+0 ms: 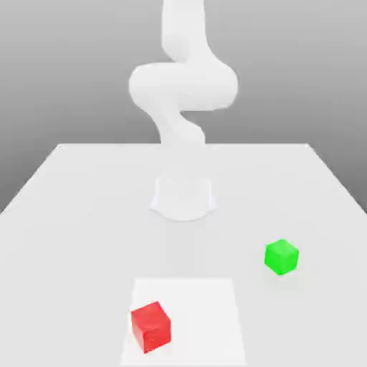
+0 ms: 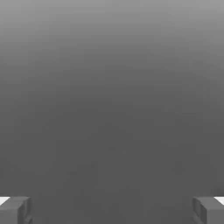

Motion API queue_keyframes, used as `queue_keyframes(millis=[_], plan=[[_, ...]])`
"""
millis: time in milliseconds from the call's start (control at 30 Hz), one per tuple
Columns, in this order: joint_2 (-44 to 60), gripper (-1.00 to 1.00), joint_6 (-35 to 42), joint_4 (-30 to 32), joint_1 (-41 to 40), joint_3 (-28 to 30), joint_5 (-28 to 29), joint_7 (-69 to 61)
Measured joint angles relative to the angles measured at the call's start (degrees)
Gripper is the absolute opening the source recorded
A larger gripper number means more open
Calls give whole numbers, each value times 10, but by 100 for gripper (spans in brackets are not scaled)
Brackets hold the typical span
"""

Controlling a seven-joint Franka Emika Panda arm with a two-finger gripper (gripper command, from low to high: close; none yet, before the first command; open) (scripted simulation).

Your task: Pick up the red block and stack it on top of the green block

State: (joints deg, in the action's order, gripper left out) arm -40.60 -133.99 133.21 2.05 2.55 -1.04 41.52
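- No brand, label or lettering could be read on the blocks or the arm.
- The exterior view showed the red block (image 1: 151, 327) on the white square (image 1: 193, 315), toward its edge on the exterior view's left.
- It also showed the green block (image 1: 282, 256) on the pale table (image 1: 86, 251), farther to the exterior view's right and nearer the arm's base (image 1: 183, 199), well apart from the red one.
- The white arm (image 1: 183, 86) rose from that base.
- The hand view showed the gripper (image 2: 112, 211) with its two fingertips (image 2: 15, 210) spread wide and nothing held between them, against a plain grey background.
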Motion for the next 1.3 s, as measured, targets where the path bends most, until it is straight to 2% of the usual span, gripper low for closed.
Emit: queue_keyframes(millis=[267, 467, 633, 800, 933, 967, 1167, 1300], plan=[[171, 0, -72, 46, 54, 71, -41, -145], [297, 0, -124, 80, 75, 102, -71, -251], [398, 0, -168, 109, 72, 110, -77, -327], [494, 0, -219, 134, 61, 113, -53, -374], [576, 0, -283, 125, 37, 82, -91, -410], [596, -100, -299, 122, 30, 73, -103, -418], [606, -100, -307, 120, 25, 66, -108, -422], [551, -100, -262, 129, 41, 90, -72, -396]])
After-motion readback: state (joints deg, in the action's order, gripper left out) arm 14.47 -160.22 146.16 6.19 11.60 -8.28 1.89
